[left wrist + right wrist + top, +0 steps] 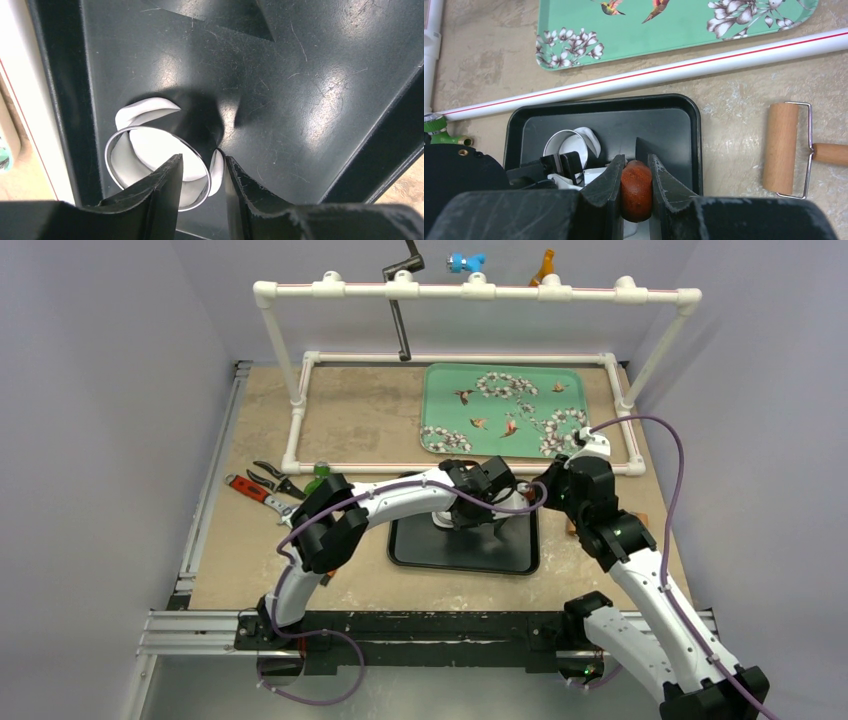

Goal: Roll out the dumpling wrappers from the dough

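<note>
Knob point(636, 192) in right gripper point(635, 161), left gripper point(202, 166) (ajar)

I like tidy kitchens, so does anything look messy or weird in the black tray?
Yes. In the black tray, curled white scraps poke out around the ring cutter, so it looks torn, not one neat round. The roller lies unused on the table beside the tray.

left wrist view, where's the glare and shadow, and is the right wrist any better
Left wrist view: glare patches on the scratched black tray, dark shadow beside the ring cutter; right wrist view: even light, no hard glare, reddish knob shows clearly.
</note>
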You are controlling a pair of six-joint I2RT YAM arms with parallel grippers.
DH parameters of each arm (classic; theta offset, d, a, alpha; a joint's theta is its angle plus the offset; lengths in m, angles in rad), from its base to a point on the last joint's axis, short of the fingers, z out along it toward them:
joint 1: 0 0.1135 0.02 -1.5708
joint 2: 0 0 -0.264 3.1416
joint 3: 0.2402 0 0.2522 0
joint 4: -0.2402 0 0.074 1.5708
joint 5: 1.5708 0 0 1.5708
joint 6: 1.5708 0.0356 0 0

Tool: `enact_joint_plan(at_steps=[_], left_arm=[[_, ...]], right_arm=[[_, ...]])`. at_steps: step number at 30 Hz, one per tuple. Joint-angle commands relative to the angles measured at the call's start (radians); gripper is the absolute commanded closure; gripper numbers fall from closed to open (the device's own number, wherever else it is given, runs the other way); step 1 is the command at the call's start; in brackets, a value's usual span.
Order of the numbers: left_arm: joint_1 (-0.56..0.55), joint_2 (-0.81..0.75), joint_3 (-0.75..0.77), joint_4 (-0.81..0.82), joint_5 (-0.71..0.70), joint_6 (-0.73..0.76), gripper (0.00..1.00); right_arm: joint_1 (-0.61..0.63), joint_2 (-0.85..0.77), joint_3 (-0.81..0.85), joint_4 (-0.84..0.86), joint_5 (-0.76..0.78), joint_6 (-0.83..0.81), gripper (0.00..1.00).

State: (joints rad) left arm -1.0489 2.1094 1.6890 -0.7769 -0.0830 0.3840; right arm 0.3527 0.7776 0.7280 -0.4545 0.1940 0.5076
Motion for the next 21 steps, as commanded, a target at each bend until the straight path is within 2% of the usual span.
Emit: enact_joint_plan(at_steps=[1, 6, 8, 10, 16, 21], left_arm=[[-0.01, 0.025, -0.029, 0.073, -0.001, 0.029, 0.66], [-0.007, 0.037, -0.049, 0.086, 0.0, 0.038, 0.69], [-0.005, 0.033, -0.054, 0.091, -0.001, 0.034, 0.81], [-0.005, 0.023, -0.052, 0.081, 0.0, 0.024, 0.99], [0.005, -0.059, -0.091, 0.036, 0.074, 0.045, 1.0], [0.096, -0.14, -0.181, 0.02, 0.28, 0.104, 1.0]], right_arm=[[0.012, -0.006, 0.027, 0.04, -0.044, 0.006, 1.0], [0.011, -0.022, 0.024, 0.04, -0.034, 0.008, 1.0], [0.012, -0.031, 0.025, 0.036, -0.03, 0.008, 1.0], [0.012, -0.035, 0.027, 0.033, -0.03, 0.007, 1.0], [0.011, -0.033, 0.011, 0.053, -0.063, 0.03, 1.0], [0.004, -0.089, -0.021, 0.055, -0.044, 0.067, 1.0]])
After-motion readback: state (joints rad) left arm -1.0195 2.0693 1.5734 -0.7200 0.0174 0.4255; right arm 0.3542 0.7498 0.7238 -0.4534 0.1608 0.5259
